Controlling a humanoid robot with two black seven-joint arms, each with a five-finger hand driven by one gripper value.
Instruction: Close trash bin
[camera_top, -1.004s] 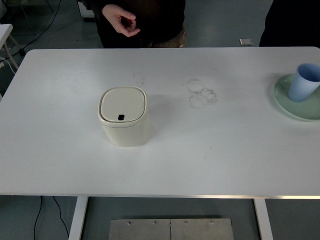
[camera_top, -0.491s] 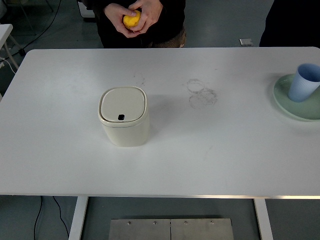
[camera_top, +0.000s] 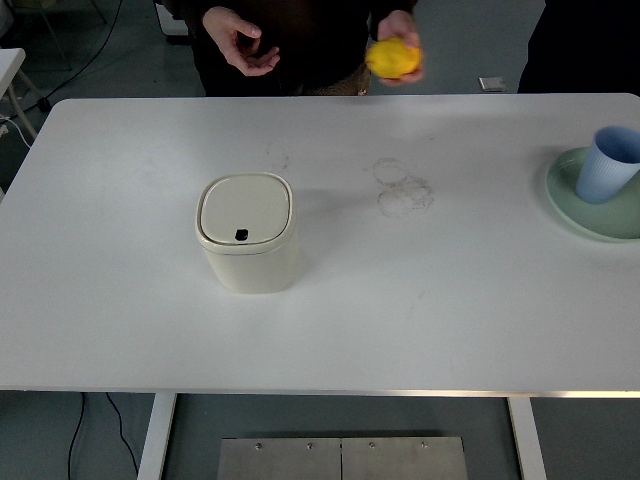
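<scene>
Pretty even, soft overhead light, no harsh glare on the table (camera_top: 450, 300). The bin (camera_top: 248, 235) throws a faint shadow to its right. The lemon (camera_top: 392, 58) looks motion-blurred; everything else is sharp.

A cream bin (camera_top: 247, 234) with a small black button (camera_top: 241, 235) on its lid stands on a white bench (camera_top: 400, 300) marked with faint grey ring stains (camera_top: 403, 188). At right, a pale blue cup (camera_top: 609, 165) sits on a light green plate (camera_top: 590, 205). A person in dark clothing (camera_top: 300, 40) holds a yellow fruit (camera_top: 392, 58) beyond the far edge.
</scene>
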